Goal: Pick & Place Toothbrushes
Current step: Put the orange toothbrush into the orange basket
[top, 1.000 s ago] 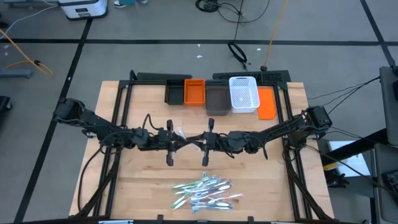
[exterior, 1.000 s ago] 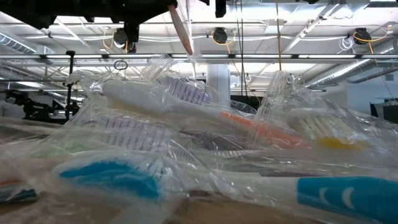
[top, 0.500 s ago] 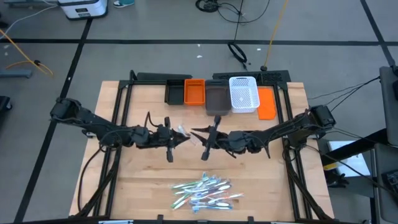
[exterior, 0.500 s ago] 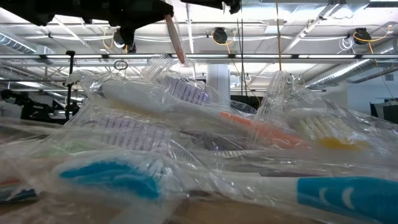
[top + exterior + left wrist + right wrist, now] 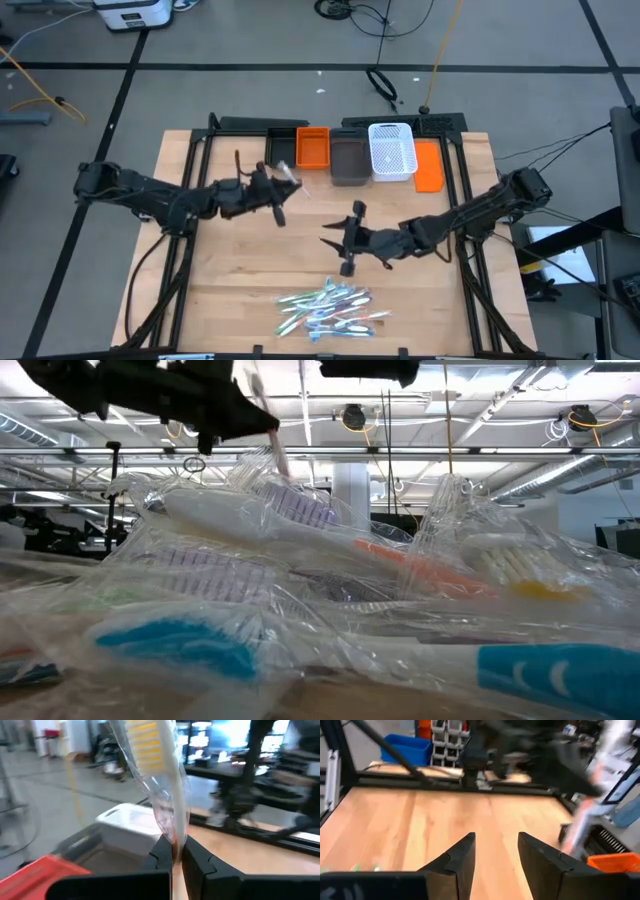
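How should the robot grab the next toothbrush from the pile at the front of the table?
Probably by the middle of a handle. The wrapped toothbrushes lie flat in a loose, overlapping pile, mostly running side to side, so coming straight down from above with the fingers across a top one's handle looks best. The right pincer is open, empty and closest; the left pincer already holds a wrapped toothbrush.
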`<move>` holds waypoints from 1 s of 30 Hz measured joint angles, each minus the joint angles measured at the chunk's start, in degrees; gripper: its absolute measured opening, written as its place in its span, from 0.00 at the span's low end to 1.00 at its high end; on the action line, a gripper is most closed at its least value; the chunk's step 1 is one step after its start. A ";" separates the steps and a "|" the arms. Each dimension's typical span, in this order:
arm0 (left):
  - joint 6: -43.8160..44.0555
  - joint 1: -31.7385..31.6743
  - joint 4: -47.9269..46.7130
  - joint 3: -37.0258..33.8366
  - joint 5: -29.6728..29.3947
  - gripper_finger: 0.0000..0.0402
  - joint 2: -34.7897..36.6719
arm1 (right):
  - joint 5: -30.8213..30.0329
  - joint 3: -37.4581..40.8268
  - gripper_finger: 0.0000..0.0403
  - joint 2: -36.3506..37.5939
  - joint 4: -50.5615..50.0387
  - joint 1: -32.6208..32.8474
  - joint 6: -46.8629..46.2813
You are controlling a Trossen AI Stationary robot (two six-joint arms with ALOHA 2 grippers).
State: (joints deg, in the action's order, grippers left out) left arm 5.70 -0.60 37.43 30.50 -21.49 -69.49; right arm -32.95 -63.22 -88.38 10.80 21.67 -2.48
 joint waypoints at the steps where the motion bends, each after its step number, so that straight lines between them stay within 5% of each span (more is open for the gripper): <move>1: 0.23 -1.81 -0.11 0.00 1.23 0.01 0.00 | 0.01 0.00 0.35 -0.04 -0.57 0.55 -0.49; 14: 8.24 -21.40 4.40 0.04 14.41 0.02 -5.42 | -0.02 0.00 0.33 -0.02 0.16 2.77 -0.77; 22: 11.83 -27.74 11.64 0.49 18.81 0.02 -15.06 | -0.02 0.00 0.33 -0.02 0.31 2.70 -0.92; 30: 14.41 -31.05 10.21 9.81 22.80 0.02 -25.09 | -0.01 0.90 0.32 -0.02 1.61 2.71 -1.23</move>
State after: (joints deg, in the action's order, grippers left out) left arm 20.12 -31.65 47.65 40.31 1.30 -94.59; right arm -32.96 -62.33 -88.40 12.41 24.38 -3.70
